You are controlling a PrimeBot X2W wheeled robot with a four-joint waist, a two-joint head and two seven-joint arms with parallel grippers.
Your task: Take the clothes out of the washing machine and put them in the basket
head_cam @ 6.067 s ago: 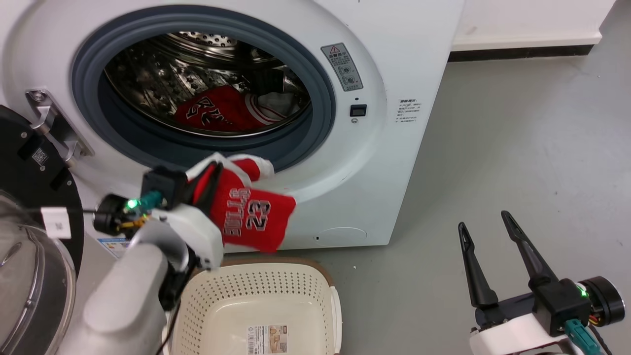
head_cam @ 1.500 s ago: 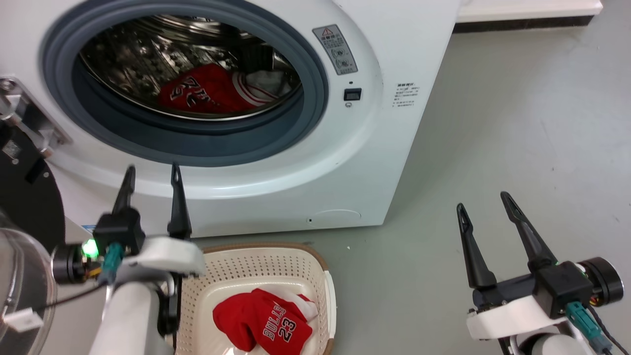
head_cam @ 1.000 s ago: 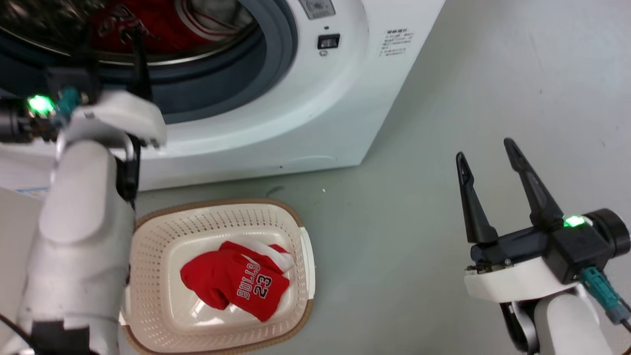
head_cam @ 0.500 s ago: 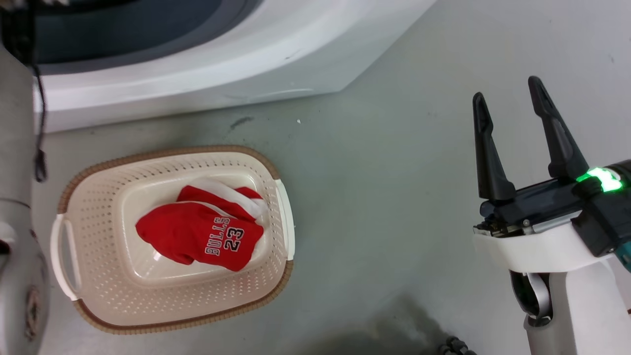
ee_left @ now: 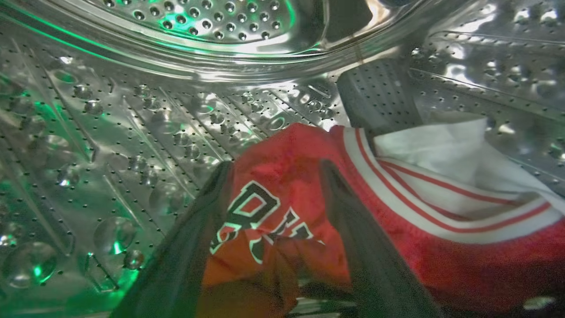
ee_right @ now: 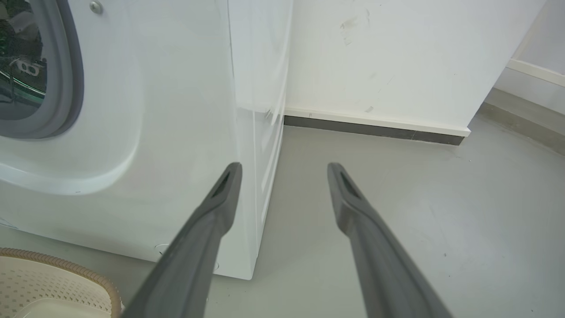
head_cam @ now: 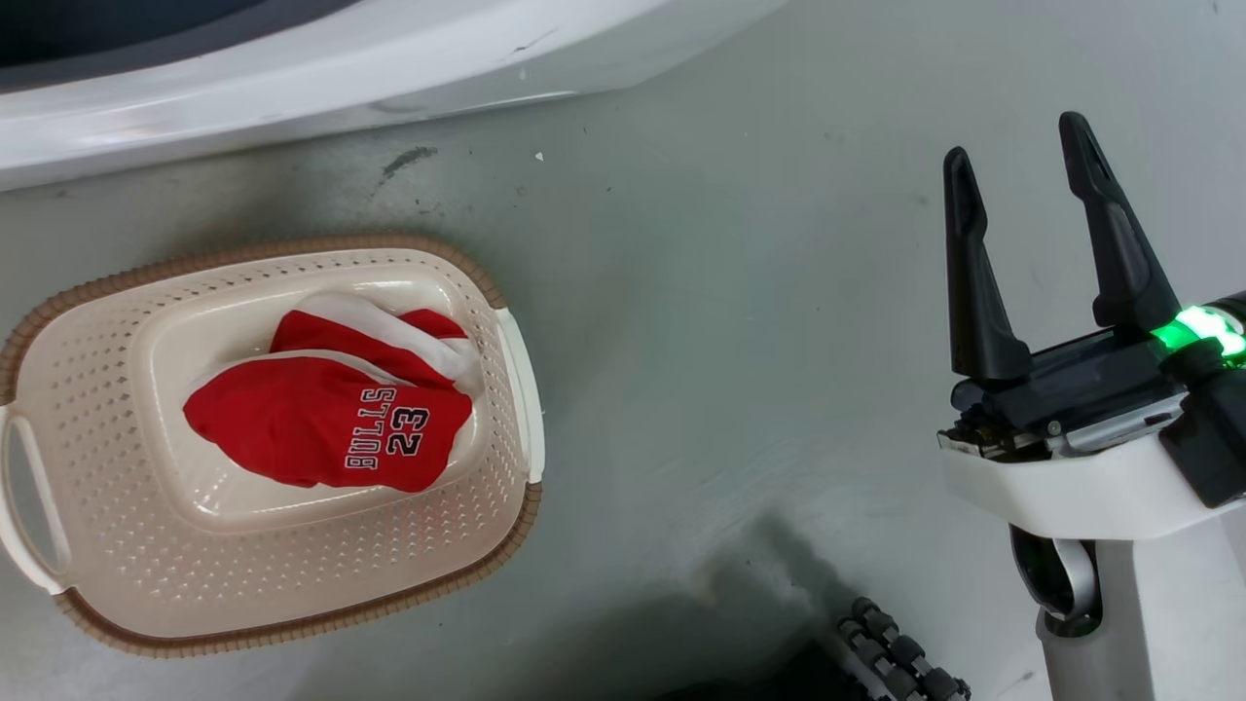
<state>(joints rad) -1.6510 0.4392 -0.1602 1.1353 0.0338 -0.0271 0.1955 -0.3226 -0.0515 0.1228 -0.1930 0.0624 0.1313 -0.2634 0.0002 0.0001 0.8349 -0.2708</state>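
A red garment printed "BULLS 23" (head_cam: 292, 428) lies crumpled in the cream basket (head_cam: 292, 243) on the floor, just below the washing machine's (head_cam: 292, 68) white front. Inside the steel drum (ee_left: 132, 110) a second red garment (ee_left: 441, 265) with white striped trim and black lettering lies on the drum floor. My left gripper (ee_left: 277, 165) is open inside the drum, its two fingers straddling the lettered fold of that garment. My right gripper (head_cam: 1015, 139) hangs open and empty over bare floor, right of the basket. The right gripper (ee_right: 284, 167) points past the washing machine's (ee_right: 154, 110) corner.
A grey ribbed paddle (ee_left: 379, 97) stands on the drum wall behind the garment. A white wall with dark skirting (ee_right: 375, 130) runs behind the machine. A corner of the basket (ee_right: 66, 267) sits left of the right fingers. My base's ribbed wheel (head_cam: 900, 657) is at the bottom edge.
The "BULLS 23" garment left my left gripper and now lies in the basket. The left arm moved down into the drum and out of the head view, which has tilted down. The right gripper stays open.
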